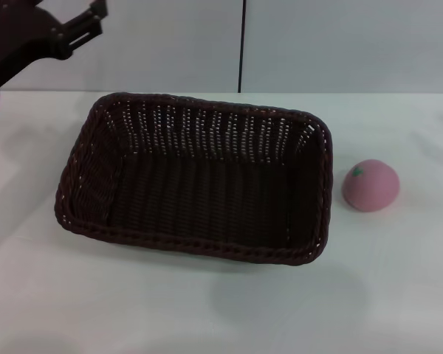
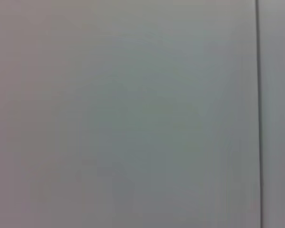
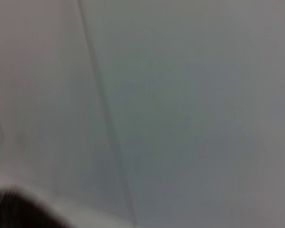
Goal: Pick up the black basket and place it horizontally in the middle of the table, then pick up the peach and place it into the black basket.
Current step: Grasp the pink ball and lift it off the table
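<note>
The black basket (image 1: 199, 177) lies lengthwise across the middle of the white table (image 1: 207, 310), open side up and empty. The peach (image 1: 371, 185) sits on the table just to the right of the basket, apart from it. My left gripper (image 1: 91, 22) is raised at the far left, above and behind the basket's left end, its fingers apart and holding nothing. My right gripper does not show in any view. The wrist views show mostly the pale wall.
A pale wall with a dark vertical seam (image 1: 242, 44) stands behind the table. A dark blurred shape (image 3: 14, 211) fills one corner of the right wrist view; I cannot tell what it is.
</note>
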You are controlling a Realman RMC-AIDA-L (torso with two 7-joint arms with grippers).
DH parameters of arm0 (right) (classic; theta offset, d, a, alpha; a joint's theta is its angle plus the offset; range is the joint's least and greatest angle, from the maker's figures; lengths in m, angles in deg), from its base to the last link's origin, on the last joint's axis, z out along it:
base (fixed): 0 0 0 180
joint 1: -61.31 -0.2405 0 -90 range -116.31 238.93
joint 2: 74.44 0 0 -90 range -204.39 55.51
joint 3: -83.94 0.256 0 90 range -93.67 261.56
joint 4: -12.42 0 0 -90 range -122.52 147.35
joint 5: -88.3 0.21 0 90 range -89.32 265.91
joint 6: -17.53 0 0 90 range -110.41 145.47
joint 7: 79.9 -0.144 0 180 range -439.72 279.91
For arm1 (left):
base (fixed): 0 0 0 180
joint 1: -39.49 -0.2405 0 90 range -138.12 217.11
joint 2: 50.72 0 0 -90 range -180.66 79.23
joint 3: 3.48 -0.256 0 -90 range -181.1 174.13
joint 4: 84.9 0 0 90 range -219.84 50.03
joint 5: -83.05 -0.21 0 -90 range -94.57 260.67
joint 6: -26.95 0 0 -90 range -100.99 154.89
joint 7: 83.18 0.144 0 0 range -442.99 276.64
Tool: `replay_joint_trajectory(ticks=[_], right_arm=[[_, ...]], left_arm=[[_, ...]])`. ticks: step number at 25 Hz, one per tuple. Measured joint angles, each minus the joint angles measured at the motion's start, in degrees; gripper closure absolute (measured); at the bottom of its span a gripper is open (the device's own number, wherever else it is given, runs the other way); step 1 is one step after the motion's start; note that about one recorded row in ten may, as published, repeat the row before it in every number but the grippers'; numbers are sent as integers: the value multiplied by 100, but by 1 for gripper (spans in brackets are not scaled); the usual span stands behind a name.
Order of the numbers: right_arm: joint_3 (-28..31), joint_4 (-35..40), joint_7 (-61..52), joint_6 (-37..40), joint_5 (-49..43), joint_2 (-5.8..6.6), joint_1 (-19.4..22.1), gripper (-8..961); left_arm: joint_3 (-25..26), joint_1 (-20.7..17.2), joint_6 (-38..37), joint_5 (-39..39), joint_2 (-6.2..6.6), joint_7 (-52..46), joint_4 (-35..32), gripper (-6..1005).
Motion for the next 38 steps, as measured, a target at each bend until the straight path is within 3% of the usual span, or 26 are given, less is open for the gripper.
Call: replay_joint_trajectory(ticks=[4,7,9,11,17,23,27,34,38], right_arm=[[-273,1239,-1986,1052,-2145,204,-768,222],[-621,1284,-2812,1772,-3450,367,-1425,222],[-780,1166,-3021,1978,-3931,366,-1713,222],[-906,1008,-3095,1976,-4280,283,-1915,222],[-1116,65,-3127,1275,-4509,93,-2167,225],[-1182,-1123,-3109,271,-4489,32,-2304,237],[-1230,-1386,-2940,-188,-4358,-71,-2271,244],[-1258,-1497,-2851,-328,-4152,-82,-2254,258],[-1243,-1472,-2849,-315,-4047,-81,-2242,488]], left_arm=[[11,-148,-815,1607,-5,1358,1017,194],[14,-132,-1445,2355,-3,1951,1821,194],[14,-114,-1765,2543,-2,2177,2158,194],[-5,-128,-1841,2580,-1,2280,2265,194],[-27,-151,-1861,2594,7,2308,2385,194],[-13,-162,-1880,2607,10,2313,2406,194],[20,-137,-1882,2615,26,2321,2429,194],[23,-89,-1875,2631,20,2303,2478,194],[21,-44,-1884,2633,6,2309,2614,194]])
